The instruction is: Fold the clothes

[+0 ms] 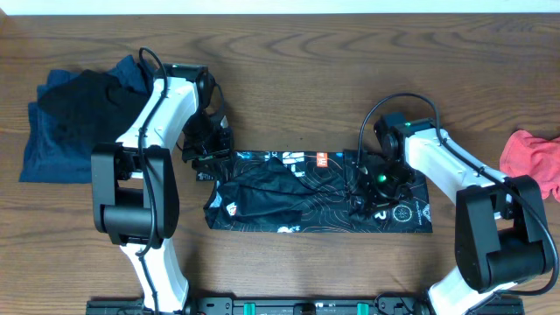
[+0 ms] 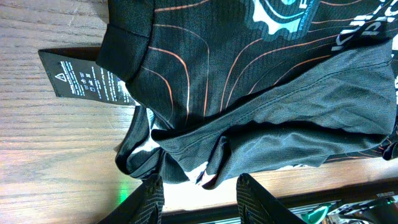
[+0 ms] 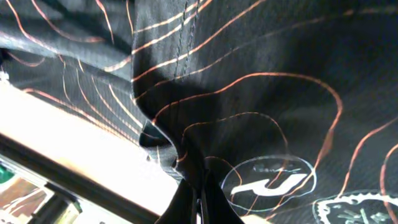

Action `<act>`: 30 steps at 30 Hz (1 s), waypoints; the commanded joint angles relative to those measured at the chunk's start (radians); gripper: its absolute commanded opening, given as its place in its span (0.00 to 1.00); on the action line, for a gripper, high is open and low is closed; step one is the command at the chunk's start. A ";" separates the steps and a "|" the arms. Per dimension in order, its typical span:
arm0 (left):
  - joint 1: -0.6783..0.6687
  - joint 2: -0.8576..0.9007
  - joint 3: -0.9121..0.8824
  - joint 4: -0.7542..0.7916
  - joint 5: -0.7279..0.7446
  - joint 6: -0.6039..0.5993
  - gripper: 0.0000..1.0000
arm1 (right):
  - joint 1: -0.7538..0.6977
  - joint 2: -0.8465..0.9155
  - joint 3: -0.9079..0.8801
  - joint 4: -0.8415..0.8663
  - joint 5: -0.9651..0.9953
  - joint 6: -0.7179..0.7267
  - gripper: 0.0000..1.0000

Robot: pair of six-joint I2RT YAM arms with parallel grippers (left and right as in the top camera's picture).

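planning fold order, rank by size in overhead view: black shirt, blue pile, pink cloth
1. black shirt, blue pile: about alike, pile partly under the left arm
2. pink cloth: smallest, cut off at the edge

- We see a large black sports shirt (image 1: 315, 197) of thin synthetic knit, crossed by fine orange contour lines. It lies as a long band across the middle of the table, its long side running left to right.
- Its left end is rumpled, with a plain grey panel (image 2: 298, 106) creased on top.
- Its right end lies flatter and shows a round white logo (image 3: 267, 180), beside which the cloth puckers.
- A black care label (image 2: 81, 78) with white print sticks out from the hem, flat on the wood.
- A crumpled dark blue garment (image 1: 44, 144) with a black garment (image 1: 87, 101) on it lies far left, apart from the shirt.
- A pinkish-red soft garment (image 1: 534, 159) lies at the right edge, partly out of view.
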 commanded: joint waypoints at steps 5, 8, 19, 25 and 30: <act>0.002 -0.009 0.007 -0.003 -0.003 0.006 0.40 | 0.045 0.009 -0.003 -0.066 -0.048 -0.007 0.02; 0.002 -0.009 0.007 -0.003 -0.003 0.006 0.40 | 0.070 0.009 -0.003 -0.064 -0.047 -0.007 0.34; 0.002 -0.009 0.007 -0.004 -0.003 0.006 0.40 | 0.086 0.009 -0.003 -0.002 -0.048 -0.003 0.52; 0.002 -0.009 0.007 -0.004 -0.003 0.006 0.40 | 0.086 0.009 -0.003 0.060 -0.048 0.020 0.53; 0.002 -0.009 0.007 -0.004 -0.002 0.006 0.40 | 0.086 0.009 -0.003 0.226 -0.047 0.114 0.53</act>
